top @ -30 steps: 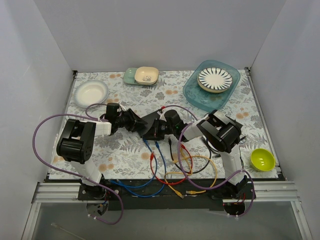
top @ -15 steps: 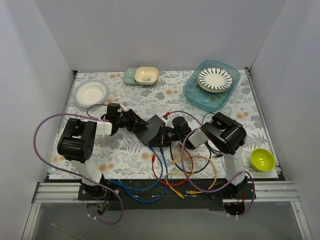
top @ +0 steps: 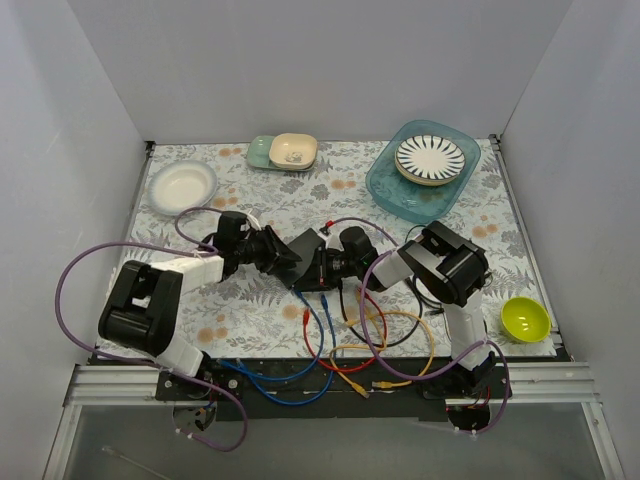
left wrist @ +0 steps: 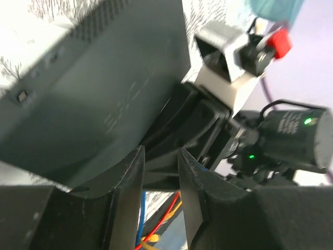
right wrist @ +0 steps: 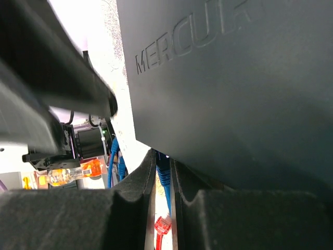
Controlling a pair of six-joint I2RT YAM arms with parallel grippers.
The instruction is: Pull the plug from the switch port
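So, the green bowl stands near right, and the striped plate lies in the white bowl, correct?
No. The top view shows the striped plate lying in the blue tray, not the white bowl. The green bowl does stand near right.

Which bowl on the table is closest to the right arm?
The lime-green bowl, alone at the near right edge; the white bowl and the beige dish sit along the far side.

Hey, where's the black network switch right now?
In the top view, the black switch is near the middle of the table, between the left gripper and the right gripper. It is nearer the arms than the teal tray.
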